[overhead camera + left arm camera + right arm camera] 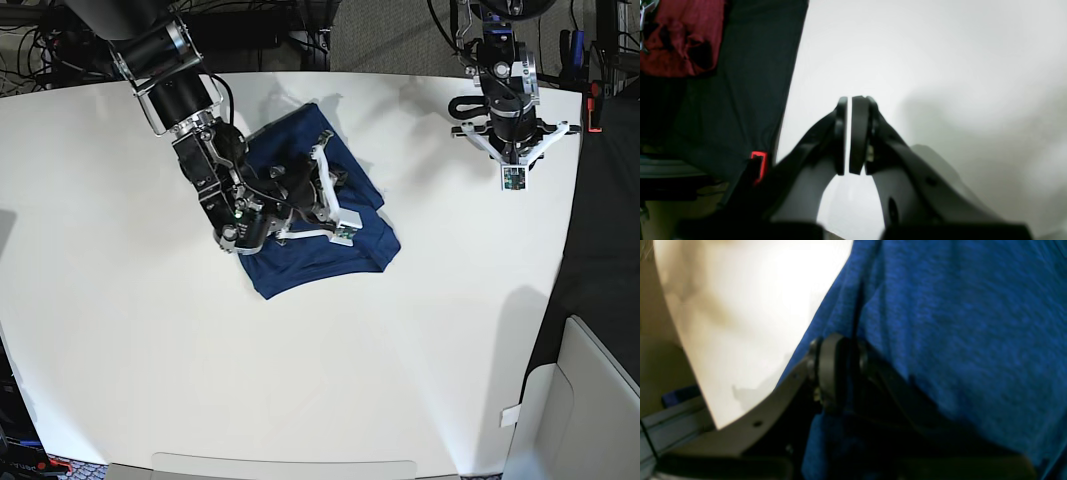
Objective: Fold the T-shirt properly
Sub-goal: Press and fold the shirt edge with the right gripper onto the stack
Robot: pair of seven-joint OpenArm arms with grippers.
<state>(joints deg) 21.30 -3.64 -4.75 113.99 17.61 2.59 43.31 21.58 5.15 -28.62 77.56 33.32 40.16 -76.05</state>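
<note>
Toward twelve o'clock from the middle of the white surface lay the T-shirt, already gathered into a compact dark-blue bundle, its lower hem edge running toward five o'clock. Judging by that shape, most of the folding was done and only a last tuck or smoothing was left.

Over the bundle's centre worked the right tool. Its wrist view showed the pads brought together with a pinch of the blue knit caught between them, so it was closed on the fabric. That hold sat near a fold line, probably so the layer could be lifted or drawn across without dragging the whole bundle. The picture was blurred, so how deep the cloth sat in the grip could not be judged.

Up at one o'clock, well apart from the shirt, hung the left tool. Its pads stood nearly closed, a thin slit of light between them, and they held nothing. It seemed parked there to keep clear of the other arm.

At ten o'clock in the left wrist view, off the surface, lay a red cloth on a dark drape, no part of the job.
</note>
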